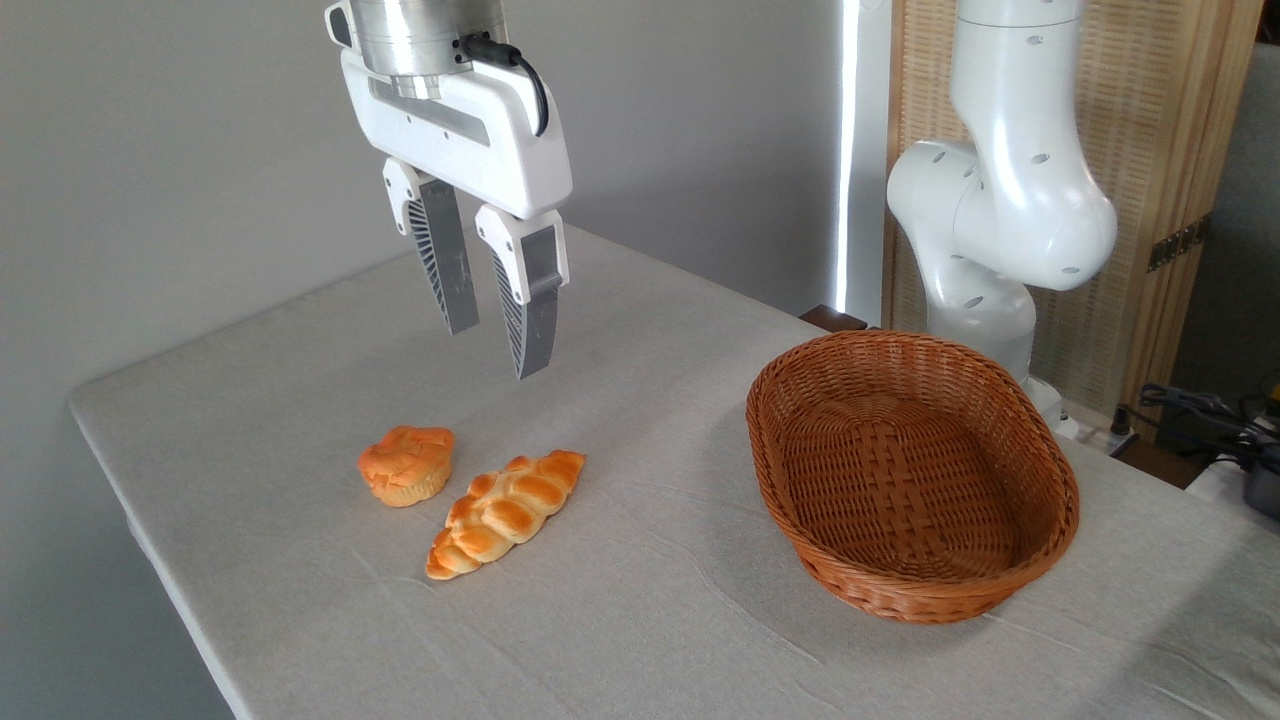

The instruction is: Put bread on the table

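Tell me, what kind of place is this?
Probably a robot test room, not a kitchen: a white robot arm stands at a cloth-covered table with a bread, muffin and empty basket; cables lie behind.

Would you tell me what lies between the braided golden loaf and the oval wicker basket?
Nothing: only bare grey cloth separates the braided loaf from the wicker basket, in the fixed camera view.

Place: a robot test setup in an ordinary room.
Signs: a white robot arm [1000, 200] mounted beside a cloth-covered counter [650, 620], plain grey wall [150, 150], woven wooden screen [1160, 130], loose cables [1200, 410] at far right.
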